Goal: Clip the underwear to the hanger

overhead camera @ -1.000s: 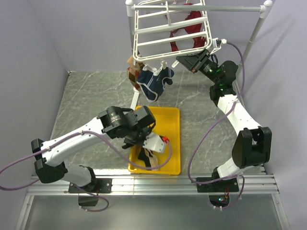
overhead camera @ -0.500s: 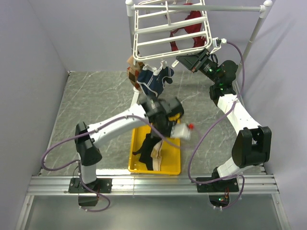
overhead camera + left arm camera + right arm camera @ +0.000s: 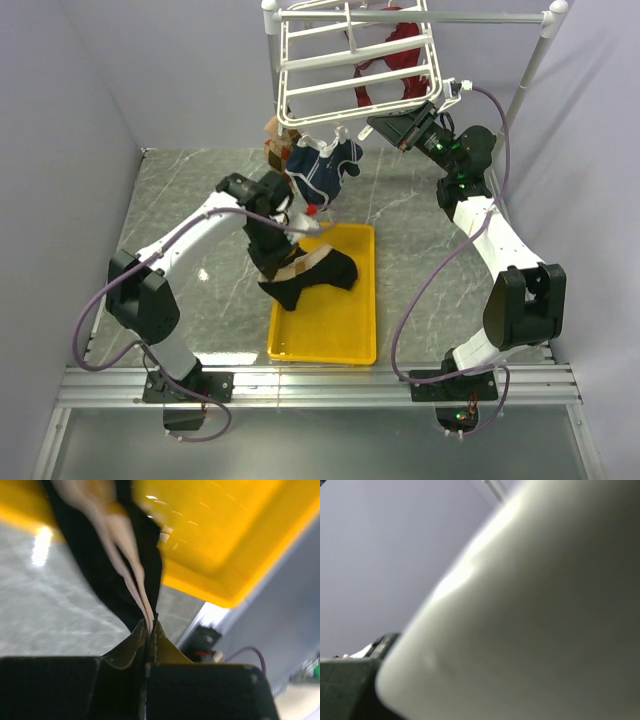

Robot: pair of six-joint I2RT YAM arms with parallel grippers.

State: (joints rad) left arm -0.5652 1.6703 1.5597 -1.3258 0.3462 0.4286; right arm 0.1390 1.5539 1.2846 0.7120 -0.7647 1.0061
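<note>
Black underwear (image 3: 322, 272) in left claw (image 3: 150, 630), above yellow tray (image 3: 322, 353).

The top camera looks steeply down from above and behind the arm bases (image 3: 190, 388), wide enough to take in the whole tray (image 3: 340, 335) and the hanger (image 3: 350, 60) beyond it. The left wrist camera sits low and very close beside the tray, facing its rim and the underwear (image 3: 115, 580), both also in the top view. The right wrist camera faces a pale blur (image 3: 545, 605) pressed close, wall (image 3: 380, 555) behind.
</note>
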